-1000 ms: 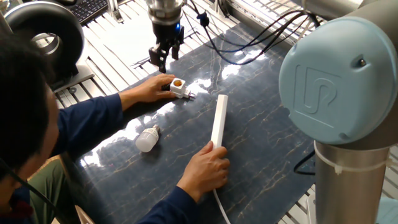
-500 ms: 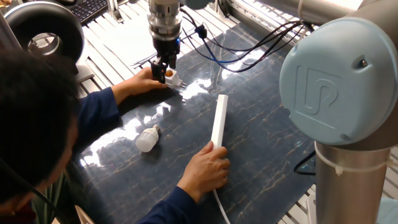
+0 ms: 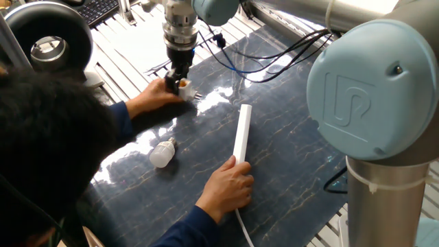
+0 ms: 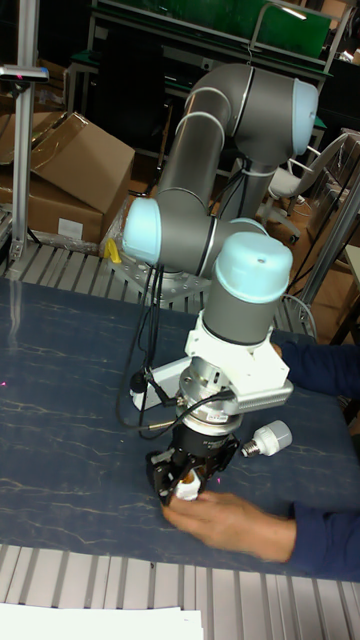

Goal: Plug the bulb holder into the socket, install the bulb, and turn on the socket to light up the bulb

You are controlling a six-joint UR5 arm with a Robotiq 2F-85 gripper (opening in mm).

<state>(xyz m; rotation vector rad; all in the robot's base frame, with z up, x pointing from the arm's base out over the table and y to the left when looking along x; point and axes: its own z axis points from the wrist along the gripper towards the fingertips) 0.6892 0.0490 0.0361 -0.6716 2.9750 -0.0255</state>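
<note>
In the upper left, the end effector point(image 3: 180, 77) grips the holder point(image 3: 184, 86), which a person's hand point(image 3: 152, 98) steadies on the table point(image 3: 288, 137). The bulb point(image 3: 162, 152) lies at lower left. The socket point(image 3: 241, 132) lies at center, held by another hand point(image 3: 226, 189).

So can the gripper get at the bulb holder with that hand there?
Probably yes: the gripper is already down over the bulb holder, fingers on either side. The person's hand steadies it from one side only.
</note>
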